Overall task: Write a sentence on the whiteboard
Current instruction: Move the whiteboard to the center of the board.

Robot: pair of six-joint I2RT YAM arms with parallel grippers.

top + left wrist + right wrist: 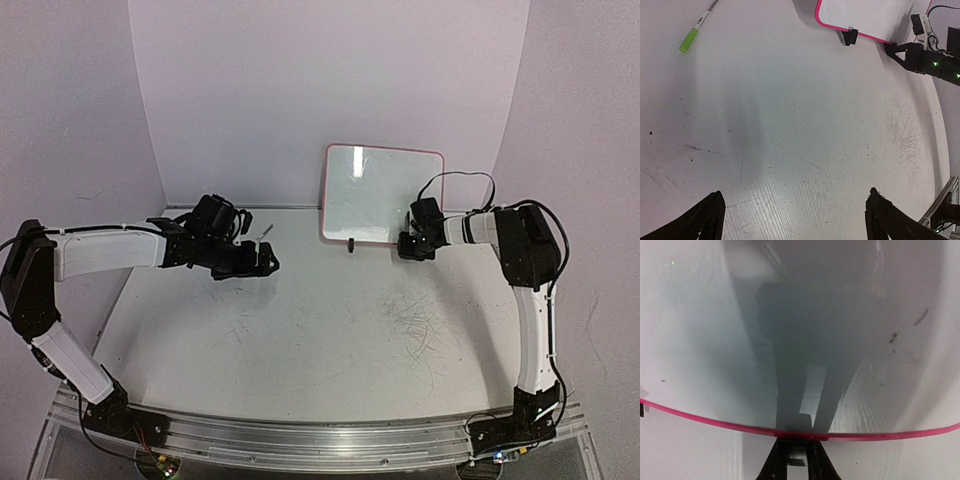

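The whiteboard (380, 195) stands upright at the back of the table, glossy white with a thin pink-red frame; its face is blank and no sentence shows. It fills the right wrist view (790, 330), with a few dark specks at the right. My right gripper (410, 246) is at the board's lower right corner, its jaws nearly closed on the board's black right foot (796, 460) under the frame. My left gripper (266, 262) hovers open and empty over the table, left of the board. A green-capped marker (696, 29) lies on the table beyond it.
The marker also shows in the top view (265, 232), just behind the left gripper. The board's other black foot (351, 245) rests on the table. Scuff marks (420, 320) cover the table's right half. White walls stand close behind and beside the table.
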